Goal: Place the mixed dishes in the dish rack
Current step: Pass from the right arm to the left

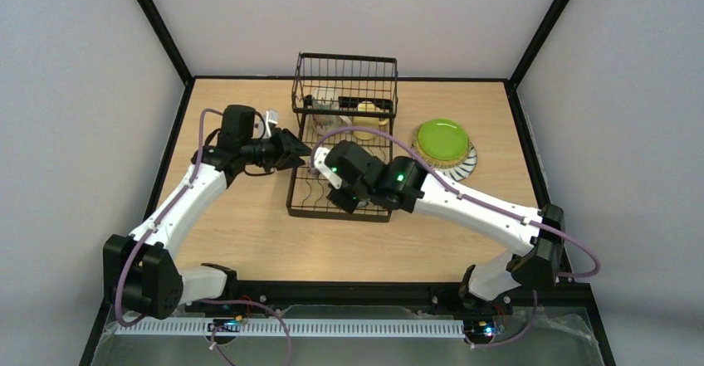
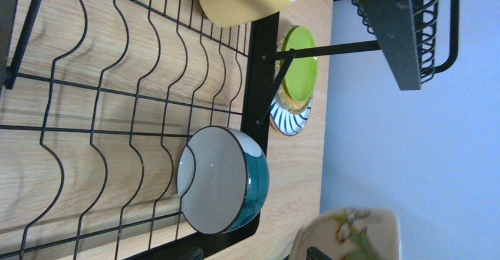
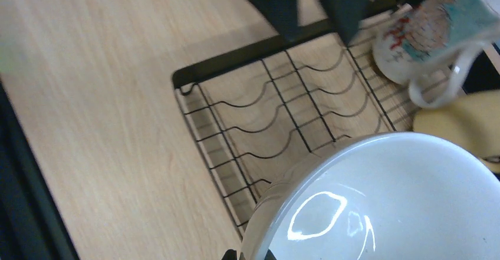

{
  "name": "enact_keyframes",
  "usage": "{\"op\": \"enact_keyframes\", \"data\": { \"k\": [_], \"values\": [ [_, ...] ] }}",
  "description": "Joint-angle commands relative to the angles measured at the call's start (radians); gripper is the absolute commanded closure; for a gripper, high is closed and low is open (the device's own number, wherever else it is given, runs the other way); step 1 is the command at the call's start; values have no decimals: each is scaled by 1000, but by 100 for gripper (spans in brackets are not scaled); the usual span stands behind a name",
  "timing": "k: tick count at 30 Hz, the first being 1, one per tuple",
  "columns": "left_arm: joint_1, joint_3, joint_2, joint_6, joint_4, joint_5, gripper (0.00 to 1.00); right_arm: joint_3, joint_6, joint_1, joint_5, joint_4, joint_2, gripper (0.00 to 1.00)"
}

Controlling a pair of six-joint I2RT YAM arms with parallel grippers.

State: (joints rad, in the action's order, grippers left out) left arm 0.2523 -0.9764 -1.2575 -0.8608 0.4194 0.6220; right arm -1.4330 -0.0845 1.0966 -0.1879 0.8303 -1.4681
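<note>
Left gripper hangs with its jaws spread wide and nothing between them, at the left edge of the dish rack. In its own wrist view only the tips of its two dark fingers poke in at the bottom edge.

Further right, the right gripper is over the rack's plate dividers, pinched on the rim of a pale bowl with greenish marks. Its fingertips are almost wholly cut off at the bottom of the right wrist view. The teal mug is tilted on its side, its grey-white inside turned toward the left wrist camera, low by the rack's near right corner. No handle shows, and from above the right arm's wrist hides it almost entirely. It rests on the wires.

At the rack's far end are the printed mug and the pale yellow mug, crossed by the wires of the raised basket.

A pale rounded shape with greenish marks is cut off at the bottom of the left wrist view. What it is I cannot tell.

Right of the rack, just beside it on the table, the lime green plate tops a stack. The tan plate shows only as a sliver, and the striped-rim plate as a crescent.
</note>
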Motion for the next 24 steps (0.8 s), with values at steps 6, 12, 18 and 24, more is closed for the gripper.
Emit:
{"op": "enact_keyframes", "data": {
  "k": [6,12,18,24],
  "values": [
    [-39,-62,-25,-26,-1,117,1,-149,-116,103,32,71,-108,100],
    [-60,-85,-13,-22,13,162,1,-161,-133,127,48,83,-130,100],
    [-62,-108,6,17,60,218,1,-172,-150,144,37,96,-143,100],
    [-62,-70,47,60,98,227,2,-187,-163,152,17,104,-166,100]
  ]
}}
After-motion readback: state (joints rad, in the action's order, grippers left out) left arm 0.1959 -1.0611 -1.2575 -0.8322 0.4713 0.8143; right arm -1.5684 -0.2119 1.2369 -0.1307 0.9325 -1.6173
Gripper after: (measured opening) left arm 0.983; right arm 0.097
